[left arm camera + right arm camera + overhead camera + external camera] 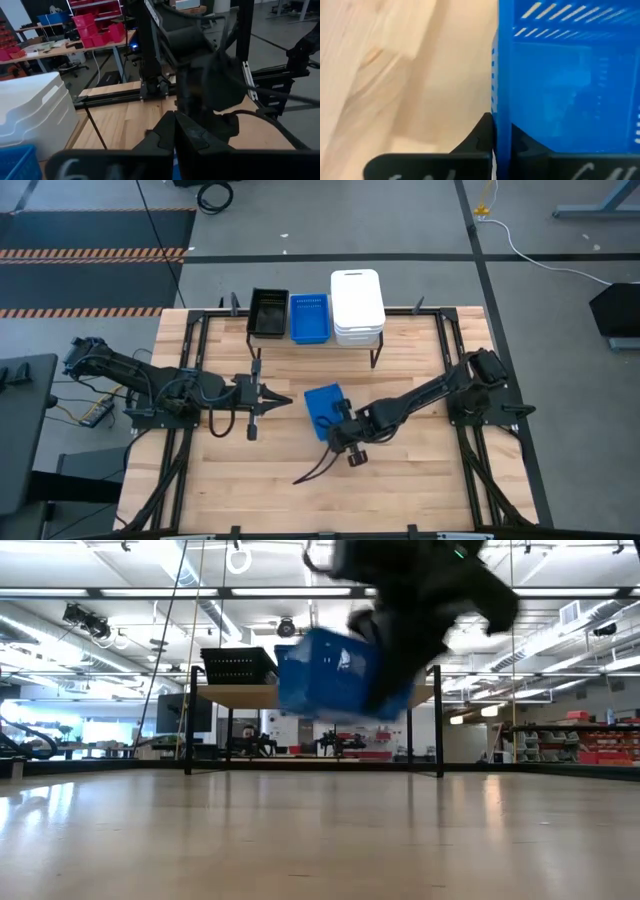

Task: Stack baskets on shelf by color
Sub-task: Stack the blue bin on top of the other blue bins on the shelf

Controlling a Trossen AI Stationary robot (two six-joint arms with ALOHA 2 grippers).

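Baskets are mostly sorted. On the shelf [400,328] at the far edge of the table [420,480] sit a black basket [268,313], a blue basket [309,318] just beside it, and a stack of white baskets [357,307]. One loose blue basket [322,406] remains off the shelf, near mid-table; the low view shows it raised and tilted above the tabletop. The right gripper [338,423] is clenched on this basket's wall, one finger on each side in the right wrist view. The left gripper [278,399] is closed on nothing and waits near mid-table on its own side. Remaining work, as judged: carry the held basket to the shelf and nest it into the blue one. No other loose basket is visible.
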